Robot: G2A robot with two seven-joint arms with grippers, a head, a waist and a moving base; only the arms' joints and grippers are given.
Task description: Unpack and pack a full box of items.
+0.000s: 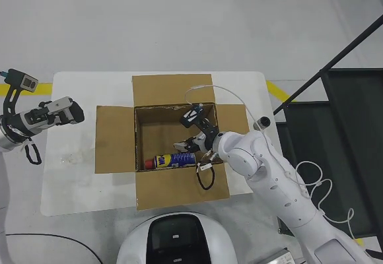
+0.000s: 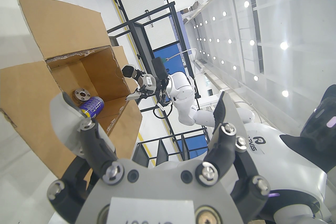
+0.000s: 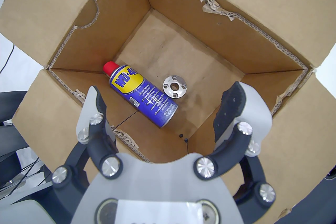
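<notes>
Can (image 3: pixel 143 97) below right end effector (image 3: pixel 164 89), inside box (image 3: pixel 223 33)

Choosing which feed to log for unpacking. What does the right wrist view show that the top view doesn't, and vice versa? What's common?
Right wrist adds: a metal flange on the box floor, beside the can.
Top adds: the white table under the box, and the left gripper over it, off to one side of the box.
Both: the cardboard box with its flaps open, the spray can lying on its side inside, and the right gripper, open, above the box.
</notes>
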